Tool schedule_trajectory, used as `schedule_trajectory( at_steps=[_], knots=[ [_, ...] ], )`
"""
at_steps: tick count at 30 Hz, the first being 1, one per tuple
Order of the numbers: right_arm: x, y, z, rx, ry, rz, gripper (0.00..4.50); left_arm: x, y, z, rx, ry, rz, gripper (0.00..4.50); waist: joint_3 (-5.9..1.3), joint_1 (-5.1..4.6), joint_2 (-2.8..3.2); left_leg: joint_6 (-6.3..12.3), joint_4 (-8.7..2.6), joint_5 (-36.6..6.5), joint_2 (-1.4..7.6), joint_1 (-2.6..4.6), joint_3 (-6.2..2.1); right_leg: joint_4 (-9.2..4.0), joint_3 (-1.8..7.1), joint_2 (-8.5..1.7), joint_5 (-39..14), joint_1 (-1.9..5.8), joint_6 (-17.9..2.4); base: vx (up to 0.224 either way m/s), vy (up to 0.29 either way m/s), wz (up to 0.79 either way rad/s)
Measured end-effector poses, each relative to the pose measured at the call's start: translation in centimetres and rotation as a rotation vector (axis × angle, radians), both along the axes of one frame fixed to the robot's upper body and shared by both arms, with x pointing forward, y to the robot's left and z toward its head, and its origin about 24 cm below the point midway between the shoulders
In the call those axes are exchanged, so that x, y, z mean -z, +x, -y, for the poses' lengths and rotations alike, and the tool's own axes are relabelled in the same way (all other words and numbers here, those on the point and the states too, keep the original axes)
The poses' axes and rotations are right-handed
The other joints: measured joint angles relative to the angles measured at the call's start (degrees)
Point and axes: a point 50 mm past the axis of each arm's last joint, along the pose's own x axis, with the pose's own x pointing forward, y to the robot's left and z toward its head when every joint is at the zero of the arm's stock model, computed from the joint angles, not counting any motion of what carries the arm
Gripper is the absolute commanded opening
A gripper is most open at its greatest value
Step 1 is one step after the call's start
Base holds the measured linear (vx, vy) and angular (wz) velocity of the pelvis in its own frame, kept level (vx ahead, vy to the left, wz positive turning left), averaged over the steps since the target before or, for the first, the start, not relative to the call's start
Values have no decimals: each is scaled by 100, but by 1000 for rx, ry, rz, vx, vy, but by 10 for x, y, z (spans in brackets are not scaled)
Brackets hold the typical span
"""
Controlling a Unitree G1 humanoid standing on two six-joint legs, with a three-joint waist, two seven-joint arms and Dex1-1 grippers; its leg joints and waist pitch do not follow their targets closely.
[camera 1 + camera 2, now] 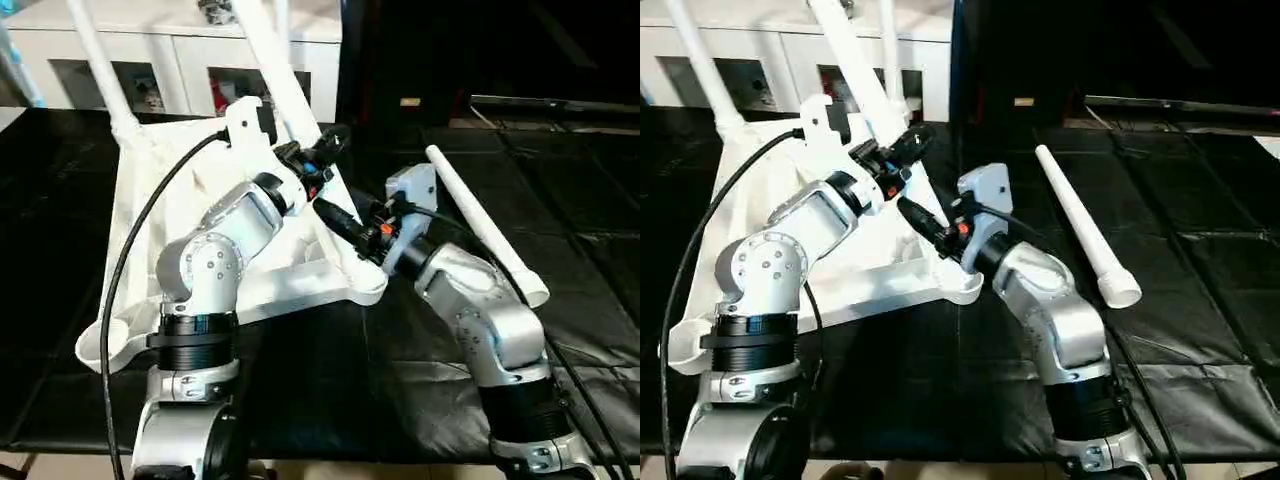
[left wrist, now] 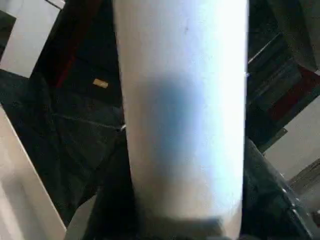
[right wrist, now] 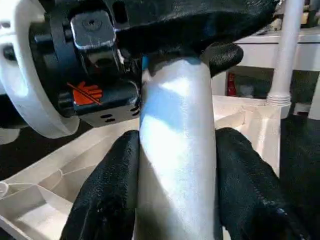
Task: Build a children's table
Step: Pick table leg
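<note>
The white table top (image 1: 165,190) lies upside down on the black mat, ribbed side up. Upright legs stand in its far left corner (image 1: 98,60) and its far right corner (image 1: 283,25). A third leg (image 1: 268,55) leans over the near right corner socket (image 1: 365,285). My left gripper (image 1: 322,148) is shut on this leaning leg (image 2: 180,100) partway up. Below it, my right gripper (image 1: 335,215) is shut on the same leg (image 3: 175,165), a black finger (image 3: 107,190) on each side. A fourth leg (image 1: 485,225) lies loose on the mat to the right.
A white cabinet (image 1: 180,60) with glass-fronted shelves stands behind the table top. The black mat (image 1: 580,200) spreads out to the right beyond the loose leg. A black cable (image 1: 125,260) arcs from my left arm over the table top.
</note>
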Motion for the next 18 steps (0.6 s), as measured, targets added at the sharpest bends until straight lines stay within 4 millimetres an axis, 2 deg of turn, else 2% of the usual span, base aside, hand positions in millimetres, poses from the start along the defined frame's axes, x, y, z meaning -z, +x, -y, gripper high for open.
schedule_trajectory(
  at_steps=[5,6,8,9,13,16,18],
  knots=[
    [1,1,-1,2,-6,1,181,0,0,0,-7,11,2,188,0,1,0,0,0,0,0,0,0,0,0,0,1,0,0,0,0,0],
    [1,1,-1,2,-5,1,251,0,0,0,-7,11,4,188,0,1,0,0,1,0,0,0,0,0,0,0,1,1,0,0,0,0],
    [1,1,-1,1,-4,1,251,0,0,1,-7,17,8,187,0,-2,0,0,1,0,0,0,0,-1,0,0,2,1,-1,0,0,0],
    [1,1,-2,-1,-2,-1,270,-1,0,0,-10,24,17,186,0,-5,0,0,0,0,0,0,0,0,0,0,5,0,-6,0,0,0],
    [2,-1,-1,-49,26,-27,295,-1,3,-7,-16,79,47,186,0,-7,1,0,0,0,0,2,0,-1,0,0,10,1,-10,0,0,0],
    [1,-2,9,-106,33,-55,333,1,5,-15,-10,113,53,186,0,3,1,0,1,0,0,2,0,-5,0,0,13,5,-6,0,0,0],
    [0,-4,18,-143,17,-70,334,-1,6,-21,1,133,69,186,0,6,1,0,1,0,0,1,0,-6,0,0,23,5,-21,0,0,0]
  ],
)
